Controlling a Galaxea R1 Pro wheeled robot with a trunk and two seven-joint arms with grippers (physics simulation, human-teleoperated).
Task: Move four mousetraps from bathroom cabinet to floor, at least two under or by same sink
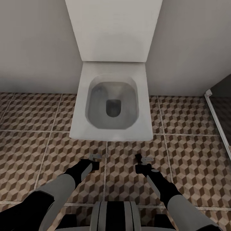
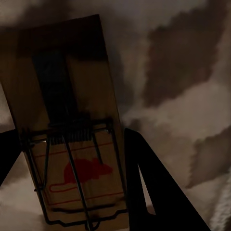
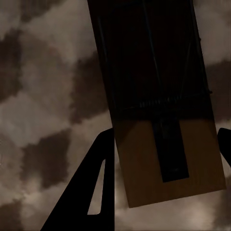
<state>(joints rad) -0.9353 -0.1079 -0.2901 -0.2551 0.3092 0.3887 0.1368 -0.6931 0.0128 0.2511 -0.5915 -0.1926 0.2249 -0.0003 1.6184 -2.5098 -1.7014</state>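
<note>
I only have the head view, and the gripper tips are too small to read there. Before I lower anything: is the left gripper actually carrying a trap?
Observer: Yes. The left wrist view shows the left-hand mousetrap between the jaws of the left gripper, red mouse print facing the camera.
Operator: And the right?
Observer: The right gripper holds the right-hand mousetrap between its jaws, wire side toward the camera.
Operator: What's below them?
Observer: The cube-patterned bathroom floor, blurred, lies behind both traps. I cannot tell whether they touch it.
</note>
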